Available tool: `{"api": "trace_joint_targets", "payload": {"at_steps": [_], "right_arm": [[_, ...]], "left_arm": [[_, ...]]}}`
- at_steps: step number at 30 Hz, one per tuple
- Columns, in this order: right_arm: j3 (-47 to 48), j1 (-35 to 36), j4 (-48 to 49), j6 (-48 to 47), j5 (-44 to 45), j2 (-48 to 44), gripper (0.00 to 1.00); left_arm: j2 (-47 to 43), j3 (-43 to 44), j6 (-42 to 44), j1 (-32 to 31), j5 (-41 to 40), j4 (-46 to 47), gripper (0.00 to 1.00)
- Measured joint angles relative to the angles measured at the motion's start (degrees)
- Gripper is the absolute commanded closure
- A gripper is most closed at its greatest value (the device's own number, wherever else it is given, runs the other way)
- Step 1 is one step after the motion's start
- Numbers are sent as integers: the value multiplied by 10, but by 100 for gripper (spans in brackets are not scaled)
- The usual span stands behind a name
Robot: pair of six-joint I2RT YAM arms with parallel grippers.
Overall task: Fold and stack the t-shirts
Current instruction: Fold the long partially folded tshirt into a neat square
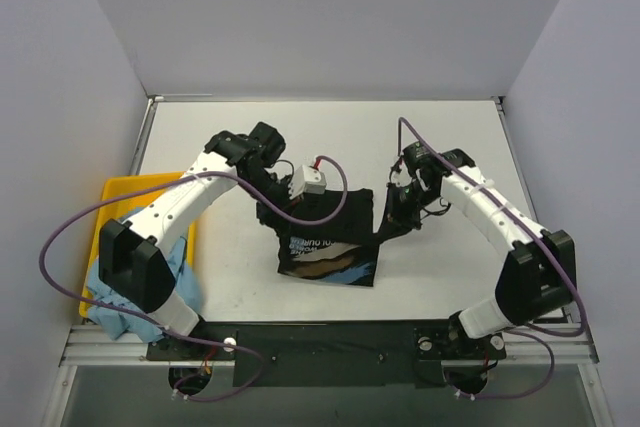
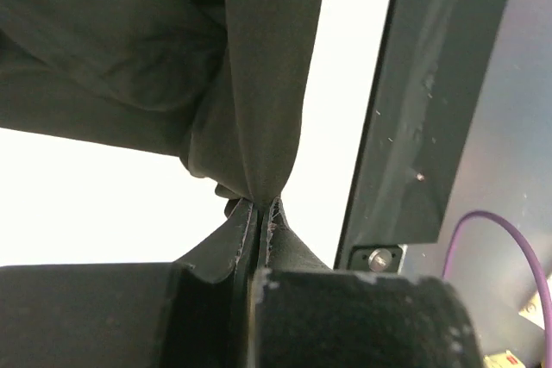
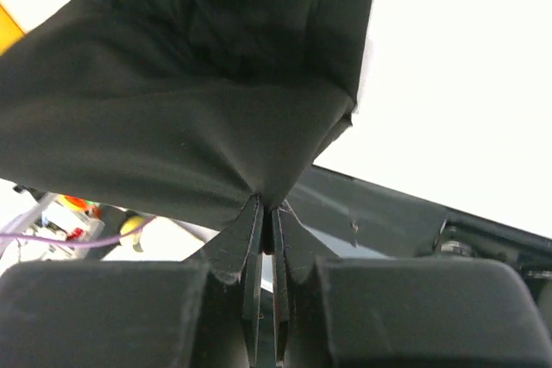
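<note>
The black t-shirt hangs partly lifted over the middle of the table, and its lower part with a printed graphic rests on the surface. My left gripper is shut on its left edge. In the left wrist view the cloth bunches into the shut left gripper. My right gripper is shut on the shirt's right corner. In the right wrist view the fabric fans out from the shut right gripper. The light blue t-shirt lies crumpled at the near left, partly under the left arm.
A yellow tray sits at the table's left edge, with the blue shirt spilling over its near end. Purple cables loop round both arms. White walls close in the table on three sides. A dark rail runs along the near edge.
</note>
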Motion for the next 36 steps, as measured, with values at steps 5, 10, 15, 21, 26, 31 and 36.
{"api": "trace_joint_targets", "payload": {"at_steps": [5, 10, 15, 21, 26, 31, 36], "right_arm": [[98, -51, 16, -22, -12, 102, 100], [190, -87, 22, -29, -25, 183, 100], [264, -110, 21, -29, -32, 252, 100], [341, -125, 25, -19, -28, 318, 100], [377, -135, 29, -7, -17, 351, 100], [415, -147, 43, 6, -10, 396, 100], [437, -153, 65, 23, -3, 443, 100]], "left_arm": [[78, 92, -11, 31, -5, 10, 100], [174, 194, -27, 76, -6, 19, 100], [279, 300, -47, 95, -6, 19, 100], [361, 393, -66, 97, -12, 19, 100], [400, 440, -86, 97, -34, 40, 100], [422, 449, -107, 98, -68, 68, 100], [452, 449, -125, 99, -97, 101, 100]]}}
